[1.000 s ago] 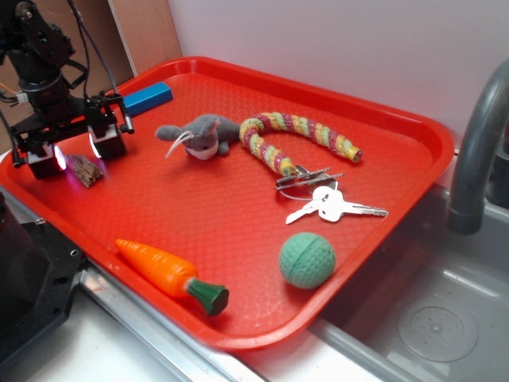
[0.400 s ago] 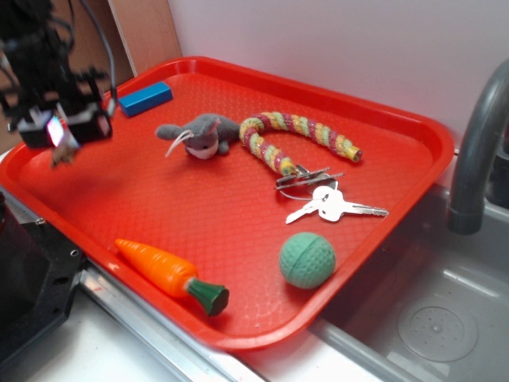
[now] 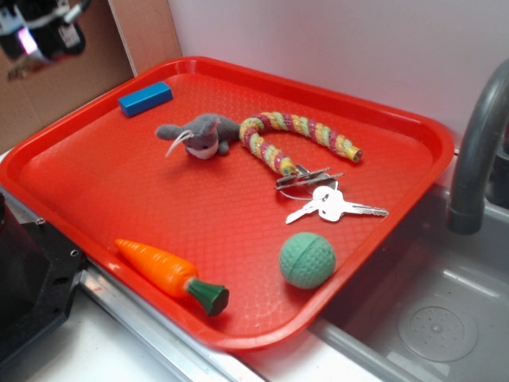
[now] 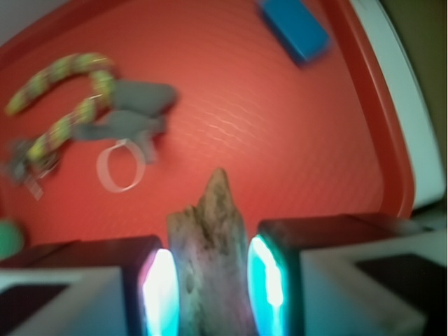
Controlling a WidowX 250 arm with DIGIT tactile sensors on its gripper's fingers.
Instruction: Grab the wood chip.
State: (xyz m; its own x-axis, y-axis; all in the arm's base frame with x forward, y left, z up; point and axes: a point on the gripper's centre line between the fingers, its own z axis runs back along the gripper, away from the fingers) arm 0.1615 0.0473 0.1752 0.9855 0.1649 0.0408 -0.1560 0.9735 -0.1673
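Pincer (image 4: 208,290) and prize, seen from the wrist camera: we find the two glowing pads (image 4: 159,294) clamped on either side of the wood chip (image 4: 208,255), which stands between them with its jagged tip pointing away from the camera. The chip is held well above the red tray (image 4: 364,91), touching nothing but the pads.

In the exterior view we see the gripper (image 3: 40,38) blurred at the top left corner, lifted above the tray's (image 3: 238,338) far left edge, with a faint brown smear just under it that may be the chip, though we cannot be sure.

On the tray below, we pick out the blue block (image 3: 145,98) near the left rim, a grey plush mouse (image 3: 199,135) beside a striped rope toy (image 3: 298,135), a bunch of keys (image 3: 326,203) just past the rope's end, a green ball (image 3: 307,259) toward the near edge, and an orange toy carrot (image 3: 167,274) along the front rim. A dark faucet (image 3: 477,151) rises at the right, beyond the tray.
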